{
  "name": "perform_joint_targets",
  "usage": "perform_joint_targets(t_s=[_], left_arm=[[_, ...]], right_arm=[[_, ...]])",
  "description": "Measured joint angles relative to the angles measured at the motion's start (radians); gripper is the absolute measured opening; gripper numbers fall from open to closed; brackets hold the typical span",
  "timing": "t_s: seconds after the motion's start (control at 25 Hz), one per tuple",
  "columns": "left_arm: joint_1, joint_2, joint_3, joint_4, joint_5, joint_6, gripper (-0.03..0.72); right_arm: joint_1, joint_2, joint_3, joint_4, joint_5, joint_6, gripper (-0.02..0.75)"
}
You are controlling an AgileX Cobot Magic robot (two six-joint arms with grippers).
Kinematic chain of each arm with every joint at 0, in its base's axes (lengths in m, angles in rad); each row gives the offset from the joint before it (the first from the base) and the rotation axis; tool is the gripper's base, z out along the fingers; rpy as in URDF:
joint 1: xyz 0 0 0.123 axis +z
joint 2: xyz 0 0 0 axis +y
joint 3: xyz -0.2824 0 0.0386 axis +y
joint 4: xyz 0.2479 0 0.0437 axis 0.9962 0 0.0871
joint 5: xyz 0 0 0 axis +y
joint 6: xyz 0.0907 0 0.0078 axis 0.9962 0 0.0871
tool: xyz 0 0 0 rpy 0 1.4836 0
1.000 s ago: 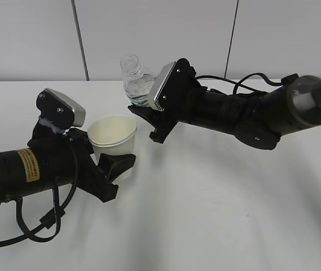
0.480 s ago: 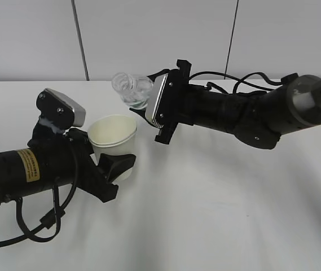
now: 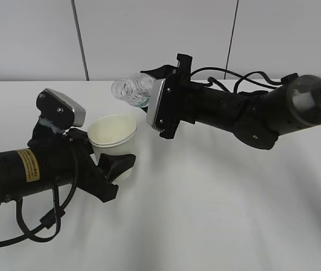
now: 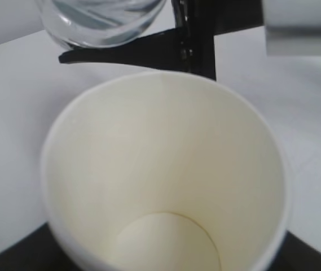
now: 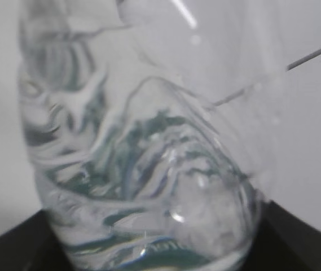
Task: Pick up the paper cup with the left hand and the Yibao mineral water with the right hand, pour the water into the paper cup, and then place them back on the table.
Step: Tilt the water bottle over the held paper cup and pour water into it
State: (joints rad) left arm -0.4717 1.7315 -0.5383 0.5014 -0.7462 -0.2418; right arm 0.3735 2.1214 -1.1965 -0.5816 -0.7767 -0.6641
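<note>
The cream-white paper cup (image 3: pixel 113 141) stands upright in my left gripper (image 3: pixel 115 167), which is shut on it just above the white table (image 3: pixel 222 214). In the left wrist view the cup (image 4: pixel 166 169) fills the frame and its inside looks dry. My right gripper (image 3: pixel 154 104) is shut on the clear Yibao mineral water bottle (image 3: pixel 131 90), which is tipped nearly flat with its open neck pointing left, above and behind the cup's rim. The bottle (image 5: pixel 143 169) fills the right wrist view. Part of it shows at the top of the left wrist view (image 4: pixel 101 22).
A pale wall (image 3: pixel 149 34) with two dark vertical seams stands behind the table. My left arm with its yellow sticker (image 3: pixel 29 165) lies along the front left. My right arm and its cables (image 3: pixel 250 116) reach in from the right.
My right gripper has rolled and tipped the bottle from near upright to almost flat, neck swinging left. The left arm and the cup have not moved.
</note>
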Motion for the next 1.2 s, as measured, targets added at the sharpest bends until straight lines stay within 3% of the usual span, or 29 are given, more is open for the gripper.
perform_joint_targets(t_s=[1.2], left_arm=[[0.000, 0.000, 0.000, -0.001, 0.014, 0.000, 0.413]], right_arm=[[0.000, 0.000, 0.000, 0.095, -0.041, -0.391, 0.470]])
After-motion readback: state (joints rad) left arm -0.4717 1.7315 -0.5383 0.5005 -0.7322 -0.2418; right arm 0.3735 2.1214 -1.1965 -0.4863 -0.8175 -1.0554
